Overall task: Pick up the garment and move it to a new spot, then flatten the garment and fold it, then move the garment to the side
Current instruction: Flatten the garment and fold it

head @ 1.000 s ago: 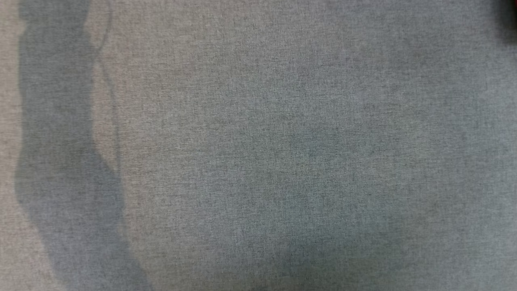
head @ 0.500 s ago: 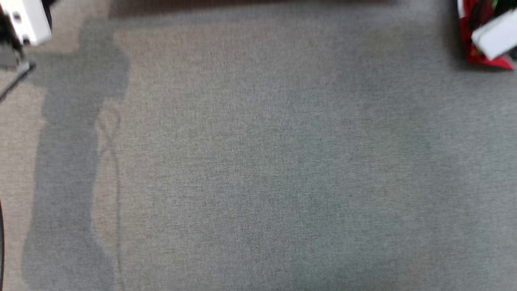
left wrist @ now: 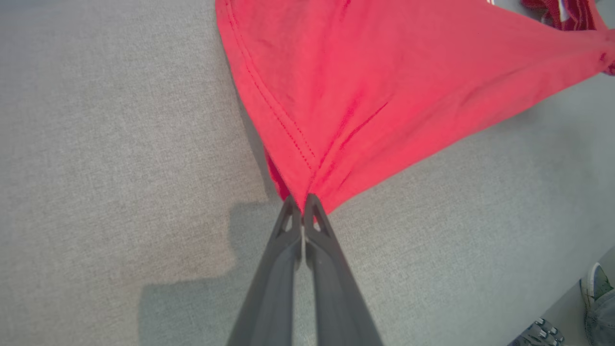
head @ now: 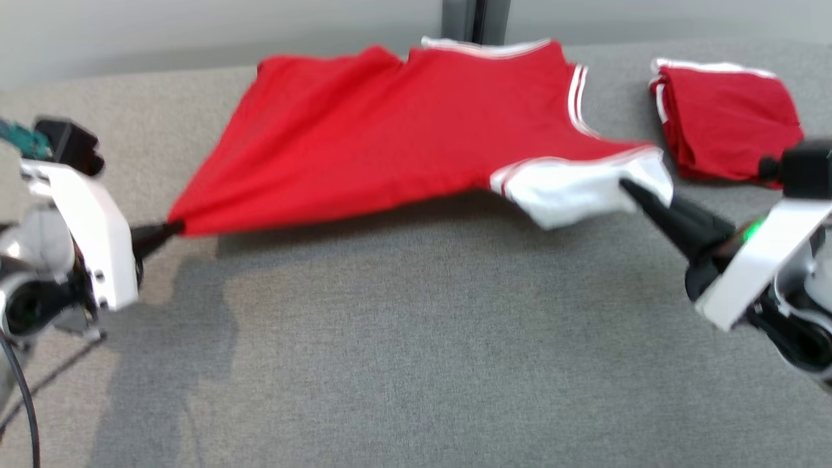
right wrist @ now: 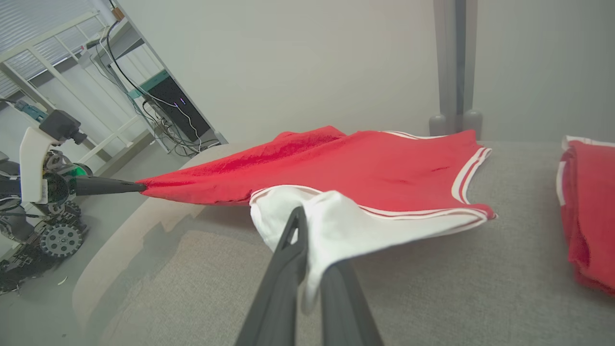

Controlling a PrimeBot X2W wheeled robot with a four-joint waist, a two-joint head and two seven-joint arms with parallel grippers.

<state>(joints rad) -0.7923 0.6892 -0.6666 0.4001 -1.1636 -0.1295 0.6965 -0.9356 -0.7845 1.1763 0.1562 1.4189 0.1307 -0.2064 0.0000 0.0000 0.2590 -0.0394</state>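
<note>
While I am gripping the garment (head: 390, 136) at both of its near ends, my left tool (left wrist: 301, 199) is pressing its two dark fingers tight together on a bunched red corner, with the stitched hem running straight down into the tips. My right tool (head: 629, 187) is clamping in the same way, its fingers narrowed onto a white flap (right wrist: 346, 226) of the same piece, and the cloth is draping over one finger so that I am not seeing that tip.

Between the two tools the garment is stretching out as a wide red sheet, sleeveless, with white stripes edging the arm opening and the neckline. Its near edge is hanging clear of the bench (head: 416, 364) and casting a shadow (head: 325, 224) on the grey fabric below. Its far part is lying on the bench close to the back edge.

Off to my right, a folded red piece (head: 728, 123) with white trim is resting on the same bench, near the garment, with a strip of grey showing between them. Behind the back edge a grey post (head: 474, 19) is standing against a pale wall (head: 195, 26). Past the bench's edge, in my left wrist view, a person's grey shoes (left wrist: 596, 293) are standing on the floor.
</note>
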